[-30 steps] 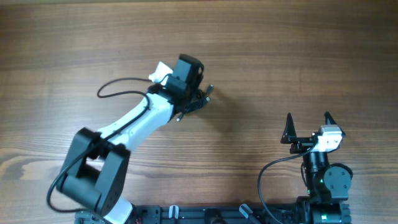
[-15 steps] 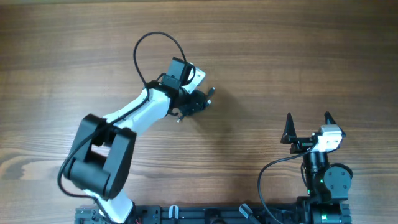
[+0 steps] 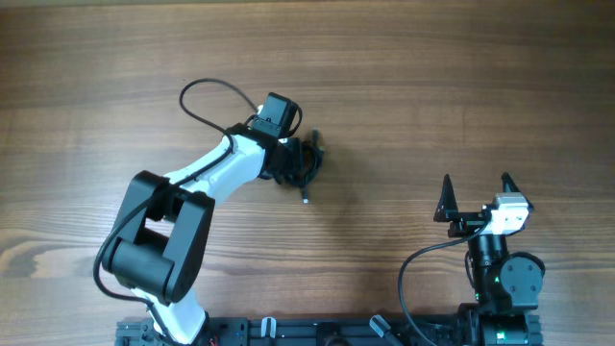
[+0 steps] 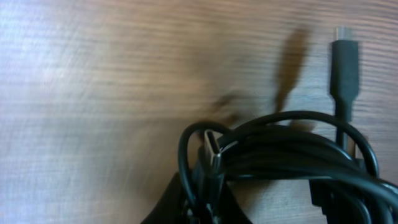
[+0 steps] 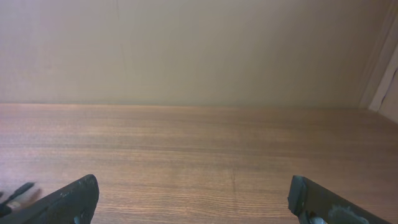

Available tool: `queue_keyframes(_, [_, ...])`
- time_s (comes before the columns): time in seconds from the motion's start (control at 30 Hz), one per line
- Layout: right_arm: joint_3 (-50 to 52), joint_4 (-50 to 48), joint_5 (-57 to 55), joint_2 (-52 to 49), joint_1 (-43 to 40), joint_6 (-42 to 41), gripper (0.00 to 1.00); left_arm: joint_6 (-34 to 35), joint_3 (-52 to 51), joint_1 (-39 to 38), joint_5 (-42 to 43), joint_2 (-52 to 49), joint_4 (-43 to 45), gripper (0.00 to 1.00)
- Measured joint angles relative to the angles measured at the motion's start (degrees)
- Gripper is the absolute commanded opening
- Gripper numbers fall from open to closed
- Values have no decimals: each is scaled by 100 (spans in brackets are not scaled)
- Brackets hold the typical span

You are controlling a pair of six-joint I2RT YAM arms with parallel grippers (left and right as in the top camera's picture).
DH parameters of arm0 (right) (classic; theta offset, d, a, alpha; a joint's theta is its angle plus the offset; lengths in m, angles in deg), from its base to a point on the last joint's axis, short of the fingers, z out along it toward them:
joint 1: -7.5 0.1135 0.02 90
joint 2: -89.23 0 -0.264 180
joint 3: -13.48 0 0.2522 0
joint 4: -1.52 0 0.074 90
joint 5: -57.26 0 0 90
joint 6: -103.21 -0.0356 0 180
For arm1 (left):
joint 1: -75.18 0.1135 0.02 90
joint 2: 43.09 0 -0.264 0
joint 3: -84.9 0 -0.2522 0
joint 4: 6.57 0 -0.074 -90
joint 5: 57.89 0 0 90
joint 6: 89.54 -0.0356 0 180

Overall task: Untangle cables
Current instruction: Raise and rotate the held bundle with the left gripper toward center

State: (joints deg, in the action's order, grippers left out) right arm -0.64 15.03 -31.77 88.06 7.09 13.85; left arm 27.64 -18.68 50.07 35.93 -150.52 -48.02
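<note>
The cables (image 3: 311, 161) are lying bunched in a small black knot directly under the left gripper (image 3: 296, 163). In the wrist view they are looping right at its fingers (image 4: 171, 208), and one plug end (image 4: 345, 68) is sticking out beyond the loops, away from the tool. The left gripper is clamping closed on the cables. The right gripper (image 3: 476, 197) is sitting well apart from them, jaws standing wide and holding nothing, over the wooden table (image 3: 432, 77).

Our left arm (image 3: 216, 173) stretches forward, the left gripper (image 3: 298, 161) pinched closed. Our right arm (image 3: 492, 264) sits folded at its base, the right gripper (image 3: 477, 183) spread wide.
</note>
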Motion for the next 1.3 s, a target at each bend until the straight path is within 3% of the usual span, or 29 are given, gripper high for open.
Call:
queue_keyframes(0.03, [0, 0, 0, 0, 0, 0, 100, 632, -2, -2, 22, 57, -302, 87])
queue_keyframes(0.07, [0, 0, 0, 0, 0, 0, 100, 979, -26, -2, 52, 87, -415, 100])
queue_keyframes(0.17, [0, 0, 0, 0, 0, 0, 100, 1843, -28, -2, 376, 205, -389, 100])
queue_keyframes(0.23, [0, 0, 0, 0, 0, 0, 100, 1530, -28, -2, 468, 225, -407, 100])
queue_keyframes(0.4, [0, 0, 0, 0, 0, 0, 100, -1132, -22, -2, 459, 238, -389, 100])
queue_keyframes(0.6, [0, 0, 0, 0, 0, 0, 100, -4937, 39, -7, -417, 573, 393, 99])
queue_keyframes(0.7, [0, 0, 0, 0, 0, 0, 100, -6299, 42, -7, -238, 573, 463, 96])
queue_keyframes(0.73, [0, 0, 0, 0, 0, 0, 100, -6406, 42, -7, -223, 570, 461, 96])
queue_keyframes(0.77, [0, 0, 0, 0, 0, 0, 100, -6900, 42, -7, -173, 555, 463, 94])
queue_keyframes(0.83, [0, 0, 0, 0, 0, -2, 100, -7165, 42, -7, -50, 476, 546, 85])
queue_keyframes(0.97, [0, 0, 0, 0, 0, 0, 100, -7597, 42, -9, 603, 162, 765, 76])
queue_keyframes(1.0, [0, 0, 0, 0, 0, 0, 100, -7635, 42, -13, 697, 79, 833, 69])
queue_keyframes(1.07, [0, 0, 0, 0, 0, 0, 100, -7694, 42, -13, 817, -120, 1016, 25])
queue_keyframes(1.1, [0, 0, 0, 0, 0, 0, 100, -7729, 42, -13, 857, -212, 1095, 10])
queue_keyframes(1.13, [0, 0, 0, 0, 0, 0, 100, -7731, 44, -13, 929, -258, 1141, 4])
queue_keyframes(1.23, [0, 0, 0, 0, 0, 0, 100, -7543, 48, -13, 1309, -306, 1202, 4])
queue_keyframes(1.3, [0, 0, 0, 0, 0, 0, 100, -6839, 48, -11, 1394, -328, 1379, 4])
